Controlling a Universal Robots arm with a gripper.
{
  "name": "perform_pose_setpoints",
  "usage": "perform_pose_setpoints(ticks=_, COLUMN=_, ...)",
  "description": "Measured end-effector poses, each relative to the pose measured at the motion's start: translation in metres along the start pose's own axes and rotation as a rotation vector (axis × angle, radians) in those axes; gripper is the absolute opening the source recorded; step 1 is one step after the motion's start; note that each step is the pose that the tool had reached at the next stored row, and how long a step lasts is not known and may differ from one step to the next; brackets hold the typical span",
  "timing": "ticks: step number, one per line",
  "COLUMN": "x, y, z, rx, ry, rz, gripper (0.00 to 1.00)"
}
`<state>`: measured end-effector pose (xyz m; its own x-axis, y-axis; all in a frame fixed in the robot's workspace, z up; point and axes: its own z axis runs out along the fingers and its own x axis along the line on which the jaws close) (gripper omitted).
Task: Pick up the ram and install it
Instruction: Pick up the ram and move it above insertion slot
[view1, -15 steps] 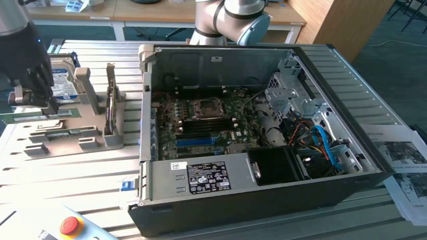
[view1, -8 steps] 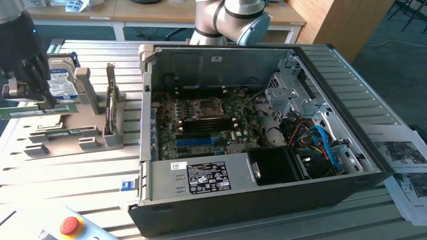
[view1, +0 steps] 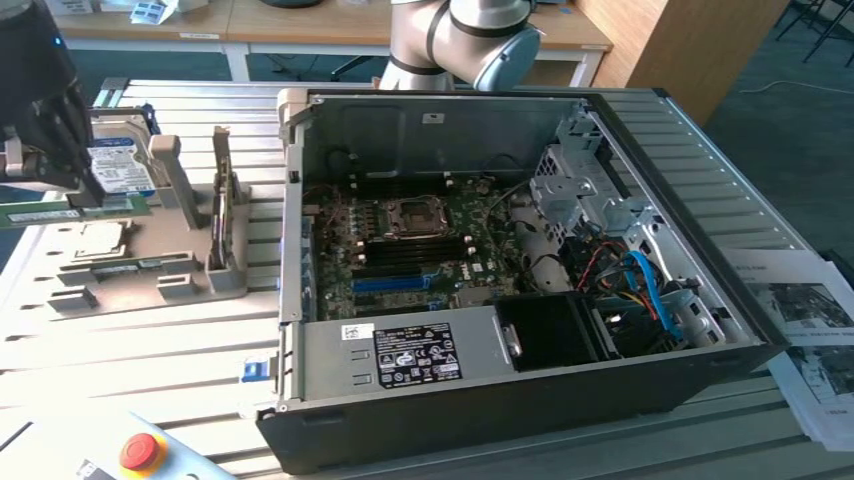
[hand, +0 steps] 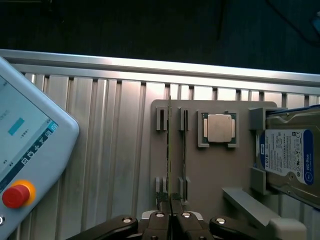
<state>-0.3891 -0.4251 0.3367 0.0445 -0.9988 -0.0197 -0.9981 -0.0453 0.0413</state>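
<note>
Green RAM stick (view1: 54, 213) clenched edge-on in pincer (hand: 172, 204), over grey holder tray (hand: 215, 180) nr table (view1: 147, 350) edge at exterior view's left; 2nd stick (view1: 220, 205) upright in tray; open PC case (view1: 534, 410) alongside.

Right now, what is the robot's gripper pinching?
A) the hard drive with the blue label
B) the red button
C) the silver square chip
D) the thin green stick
D: the gripper is shut on the ram, the thin green stick, while the silver chip and the hard drive sit apart from it in the gray holder.
</note>
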Motion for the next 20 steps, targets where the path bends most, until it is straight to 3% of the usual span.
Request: perform_pose_setpoints(ticks=20, x=-0.001, y=0.0015, z=-0.041, rx=-0.0005, ry=-0.0001, rz=0.0, gripper=0.12)
